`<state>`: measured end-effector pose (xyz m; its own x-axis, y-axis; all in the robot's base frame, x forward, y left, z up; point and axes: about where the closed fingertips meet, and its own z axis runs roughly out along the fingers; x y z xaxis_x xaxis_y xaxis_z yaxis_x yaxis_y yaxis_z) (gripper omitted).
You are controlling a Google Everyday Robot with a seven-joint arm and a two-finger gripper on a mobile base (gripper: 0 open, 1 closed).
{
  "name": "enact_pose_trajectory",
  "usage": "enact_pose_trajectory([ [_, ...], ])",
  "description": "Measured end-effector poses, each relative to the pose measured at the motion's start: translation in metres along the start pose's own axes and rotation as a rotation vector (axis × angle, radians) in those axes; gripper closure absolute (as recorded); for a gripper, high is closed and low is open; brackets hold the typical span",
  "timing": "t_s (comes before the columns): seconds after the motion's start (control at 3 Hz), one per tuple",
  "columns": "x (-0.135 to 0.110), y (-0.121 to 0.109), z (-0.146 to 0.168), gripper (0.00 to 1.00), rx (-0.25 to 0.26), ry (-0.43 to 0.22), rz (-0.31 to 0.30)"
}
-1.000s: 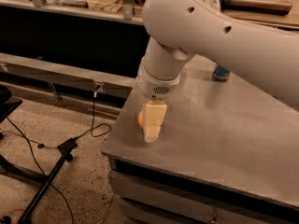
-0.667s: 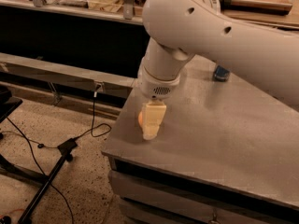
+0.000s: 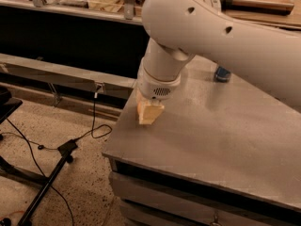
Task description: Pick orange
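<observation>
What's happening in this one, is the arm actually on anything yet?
A white robot arm bends down over the left side of a grey table. Its tool hangs low over the tabletop by the left edge. The orange is partly in view at the gripper's left side, and no grasp shows. A blue can stands farther back, partly hidden by the arm.

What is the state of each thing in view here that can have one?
gripper: pointing down, low over the table's left edge.
orange: partly in view, at the gripper's left side.
blue can: on the table's far side, partly hidden by the arm.
table: bare grey top where visible.
cable: hanging slack beside the table, looping to the floor.
</observation>
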<state>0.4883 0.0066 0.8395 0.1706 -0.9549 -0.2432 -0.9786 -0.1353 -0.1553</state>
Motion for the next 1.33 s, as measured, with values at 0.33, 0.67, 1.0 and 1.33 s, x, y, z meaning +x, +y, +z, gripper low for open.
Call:
enact_pose_trajectory([
  [0.33,0.001,0.000,-0.009,0.85,0.014,-0.031,0.002],
  [0.67,0.012,-0.005,-0.044,1.00,0.076,-0.056,0.018],
  [1.0,0.028,-0.006,-0.094,1.00,0.180,-0.104,0.058],
  [1.33,0.030,-0.005,-0.098,1.00,0.185,-0.110,0.065],
])
